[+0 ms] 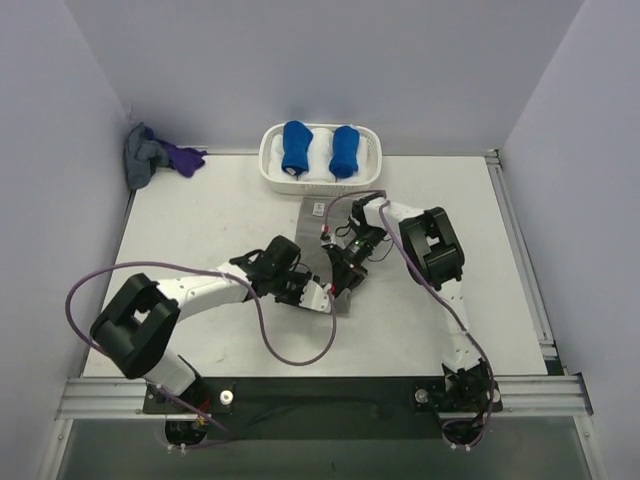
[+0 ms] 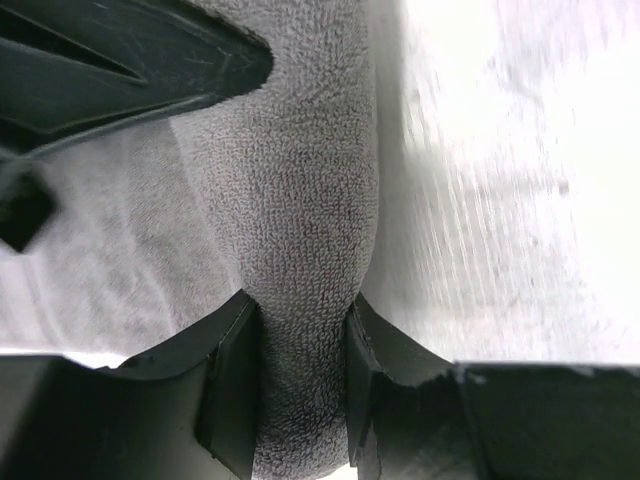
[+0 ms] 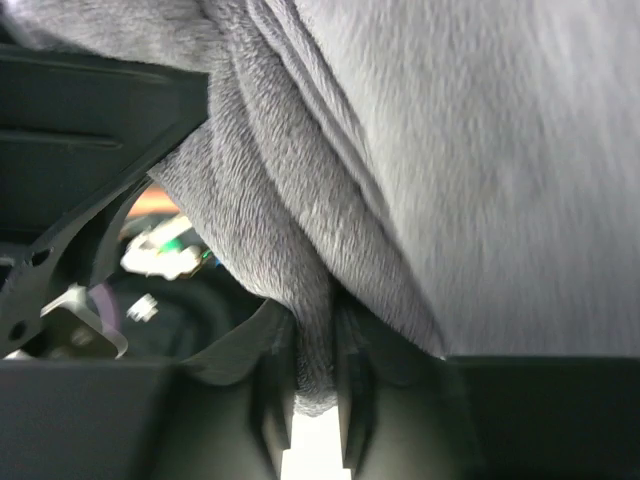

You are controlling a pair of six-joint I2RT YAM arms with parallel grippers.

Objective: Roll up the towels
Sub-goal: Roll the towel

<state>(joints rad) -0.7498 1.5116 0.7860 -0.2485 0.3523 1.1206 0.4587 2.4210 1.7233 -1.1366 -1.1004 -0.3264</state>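
The grey towel (image 1: 320,225) lies as a narrow strip in the middle of the table, below the basket. Both grippers meet over its near end. My left gripper (image 1: 303,290) is shut on a thick rolled part of the towel (image 2: 300,250); its fingers (image 2: 232,370) press into the roll from both sides in the left wrist view. My right gripper (image 1: 343,268) is shut on a thin fold of the towel (image 3: 300,240), pinched tightly between its fingers (image 3: 268,380). The rest of the towel hangs over the right wrist view.
A white basket (image 1: 320,186) at the back holds two bright blue towel rolls (image 1: 294,148). A small purple cloth (image 1: 183,158) and a crumpled grey-blue cloth (image 1: 142,155) lie in the back left corner. Purple cables loop beside both arms.
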